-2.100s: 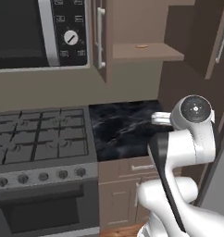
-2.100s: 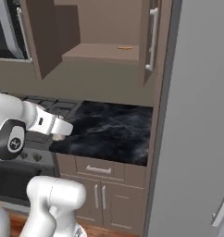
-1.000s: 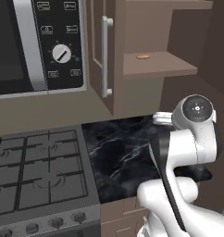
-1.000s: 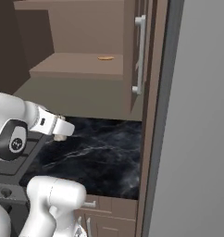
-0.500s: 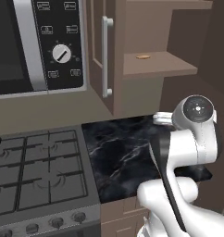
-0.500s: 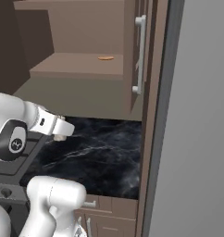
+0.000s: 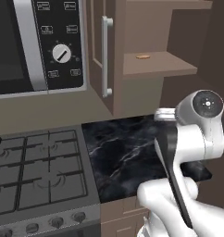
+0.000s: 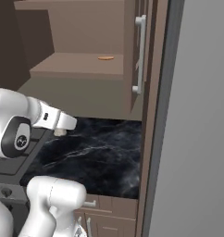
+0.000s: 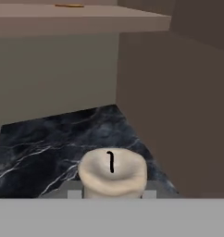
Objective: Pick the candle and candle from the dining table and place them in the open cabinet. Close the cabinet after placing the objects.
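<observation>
Over black counter point(image 8: 104, 152), gripper point(image 8: 61, 132) level, clasping candle point(image 9: 112, 173).

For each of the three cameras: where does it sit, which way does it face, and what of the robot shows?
Left base view: behind-left, facing the microwave, stove and open cabinet; arm at lower right.
Right base view: behind-right, facing the same cabinet; arm at lower left, end effector.
Hand view: on the hand, looking over the cream candle it holds toward the black counter.
Both base views share the cabinet shelf and counter.

candle point(image 9: 113, 173): cream, black wick | counter point(image 7: 127, 152): black, white-veined | cabinet point(image 8: 86, 32): brown | stove point(image 7: 35, 169): grey
</observation>
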Motion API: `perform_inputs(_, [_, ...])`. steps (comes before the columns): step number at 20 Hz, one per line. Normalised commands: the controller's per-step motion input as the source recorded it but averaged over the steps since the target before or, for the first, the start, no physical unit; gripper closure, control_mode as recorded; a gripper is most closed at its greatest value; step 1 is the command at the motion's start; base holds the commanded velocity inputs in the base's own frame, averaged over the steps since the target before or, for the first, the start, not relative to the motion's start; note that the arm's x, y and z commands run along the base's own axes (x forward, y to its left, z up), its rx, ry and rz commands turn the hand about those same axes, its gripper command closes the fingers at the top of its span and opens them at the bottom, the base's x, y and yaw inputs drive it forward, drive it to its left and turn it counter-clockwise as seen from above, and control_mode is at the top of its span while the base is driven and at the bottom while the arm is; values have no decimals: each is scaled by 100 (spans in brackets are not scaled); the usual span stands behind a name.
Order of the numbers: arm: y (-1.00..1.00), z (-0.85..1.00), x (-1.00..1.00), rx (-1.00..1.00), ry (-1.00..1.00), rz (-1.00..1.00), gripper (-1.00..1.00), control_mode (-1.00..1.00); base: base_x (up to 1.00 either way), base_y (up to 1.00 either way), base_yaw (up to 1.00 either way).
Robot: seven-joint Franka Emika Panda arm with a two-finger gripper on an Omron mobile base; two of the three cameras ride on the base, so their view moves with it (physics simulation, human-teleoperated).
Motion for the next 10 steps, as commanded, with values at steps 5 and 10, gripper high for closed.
perform_inputs(5, [0, 41, 1, 0, 0, 14, 100, -100, 0, 0, 0])
perform_inputs(10, [0, 52, 0, 0, 0, 6, 100, -100, 0, 0, 0])
